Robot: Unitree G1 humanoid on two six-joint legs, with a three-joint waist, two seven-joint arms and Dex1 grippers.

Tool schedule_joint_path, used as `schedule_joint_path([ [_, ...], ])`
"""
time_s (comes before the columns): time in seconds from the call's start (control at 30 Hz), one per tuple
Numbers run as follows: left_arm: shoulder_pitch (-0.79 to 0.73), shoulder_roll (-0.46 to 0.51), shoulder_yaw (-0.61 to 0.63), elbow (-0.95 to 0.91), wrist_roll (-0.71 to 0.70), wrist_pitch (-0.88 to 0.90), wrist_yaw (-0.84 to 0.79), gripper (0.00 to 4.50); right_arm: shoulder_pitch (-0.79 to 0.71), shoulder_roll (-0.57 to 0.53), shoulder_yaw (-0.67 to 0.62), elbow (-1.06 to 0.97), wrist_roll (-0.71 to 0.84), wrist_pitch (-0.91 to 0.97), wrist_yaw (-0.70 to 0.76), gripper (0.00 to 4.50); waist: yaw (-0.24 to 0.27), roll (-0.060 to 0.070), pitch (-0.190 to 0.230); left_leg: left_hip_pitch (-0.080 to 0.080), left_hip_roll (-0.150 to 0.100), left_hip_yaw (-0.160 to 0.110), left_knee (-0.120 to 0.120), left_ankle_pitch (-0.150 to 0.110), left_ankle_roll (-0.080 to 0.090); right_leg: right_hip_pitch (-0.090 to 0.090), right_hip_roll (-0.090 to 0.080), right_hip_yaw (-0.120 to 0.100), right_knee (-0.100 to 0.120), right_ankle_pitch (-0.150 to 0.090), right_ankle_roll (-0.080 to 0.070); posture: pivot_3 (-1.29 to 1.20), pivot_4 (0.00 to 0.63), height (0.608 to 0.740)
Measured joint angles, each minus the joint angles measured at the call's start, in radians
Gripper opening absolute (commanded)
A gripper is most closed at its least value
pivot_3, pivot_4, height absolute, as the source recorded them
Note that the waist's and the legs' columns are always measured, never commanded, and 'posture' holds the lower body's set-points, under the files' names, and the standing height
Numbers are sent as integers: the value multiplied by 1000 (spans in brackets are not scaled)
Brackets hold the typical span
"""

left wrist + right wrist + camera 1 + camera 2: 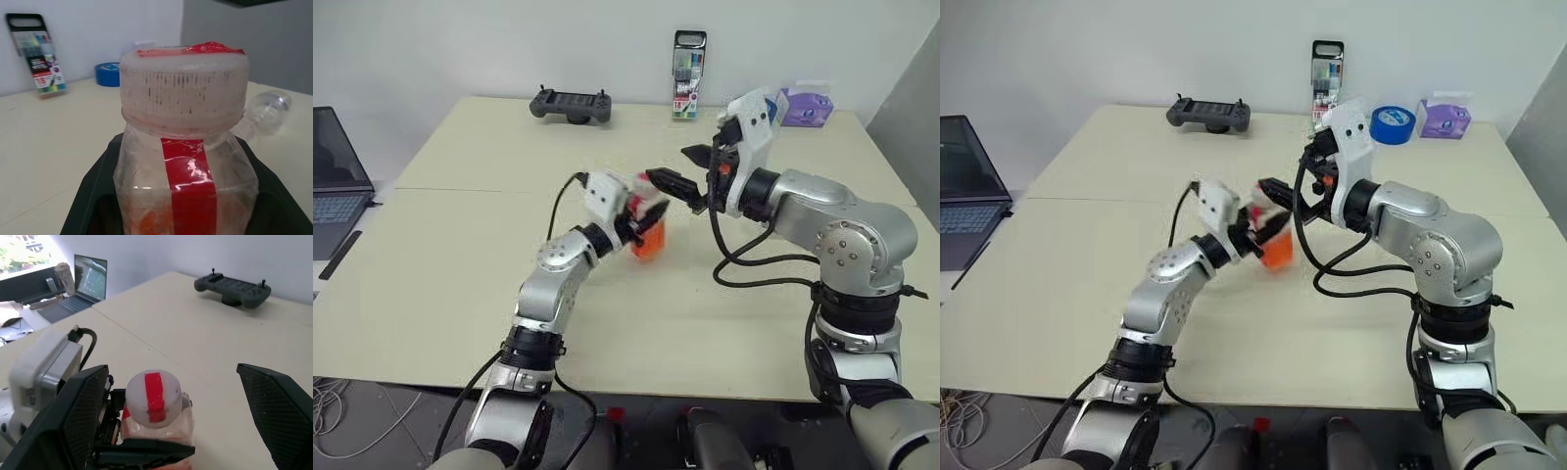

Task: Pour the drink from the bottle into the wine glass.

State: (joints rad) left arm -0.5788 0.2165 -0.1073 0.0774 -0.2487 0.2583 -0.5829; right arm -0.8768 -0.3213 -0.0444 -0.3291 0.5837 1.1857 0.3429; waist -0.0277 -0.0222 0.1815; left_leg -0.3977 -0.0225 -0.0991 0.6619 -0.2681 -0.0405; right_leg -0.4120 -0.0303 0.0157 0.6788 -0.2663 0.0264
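Observation:
My left gripper (pixel 644 223) is shut on the bottle (pixel 647 231), a small clear bottle held a little above the middle of the table. Its black fingers (pixel 93 196) clasp the body on both sides below the white cap (pixel 183 85) with red tape. The orange drink (pixel 648 245) fills the bottle's lower part. My right gripper (pixel 171 372) is open, its fingers (pixel 73 416) spread wide on either side of the cap without touching it. A blurred clear glass thing, seemingly the wine glass (pixel 266 110), lies behind the bottle; I cannot tell if it stands upright.
At the table's far edge are a black controller (pixel 571 104), a tall marker case (pixel 689 76), a roll of blue tape (pixel 1393 123) and a purple box (pixel 808 106). A laptop (pixel 333 186) sits on a side table to the left.

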Motion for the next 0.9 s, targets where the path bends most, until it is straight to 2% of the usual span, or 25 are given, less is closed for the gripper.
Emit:
schedule_joint_path([
  [0.5,33,-27,-42,-40,56,-34,11,1976,71,34,46,-24,-19,36,-66,4500,-1,0,0,1,0,0,0,1,1,0,1,0,2,0,0,0,150,740],
  [0.6,33,-27,-43,-41,60,-34,12,1976,71,42,46,-24,-33,24,-83,3875,-1,0,0,1,0,0,0,1,2,0,2,0,2,0,0,0,150,740],
  [0.8,33,-35,-43,-38,72,-31,23,1976,69,56,59,-26,-31,22,-83,1895,-1,0,0,1,0,0,0,1,2,0,2,-1,2,0,0,0,150,740],
  [0.9,34,-36,-43,-38,73,-31,23,1976,69,55,59,-26,-31,22,-83,1879,-1,0,0,1,0,0,0,1,2,0,2,0,2,0,0,0,150,740],
])
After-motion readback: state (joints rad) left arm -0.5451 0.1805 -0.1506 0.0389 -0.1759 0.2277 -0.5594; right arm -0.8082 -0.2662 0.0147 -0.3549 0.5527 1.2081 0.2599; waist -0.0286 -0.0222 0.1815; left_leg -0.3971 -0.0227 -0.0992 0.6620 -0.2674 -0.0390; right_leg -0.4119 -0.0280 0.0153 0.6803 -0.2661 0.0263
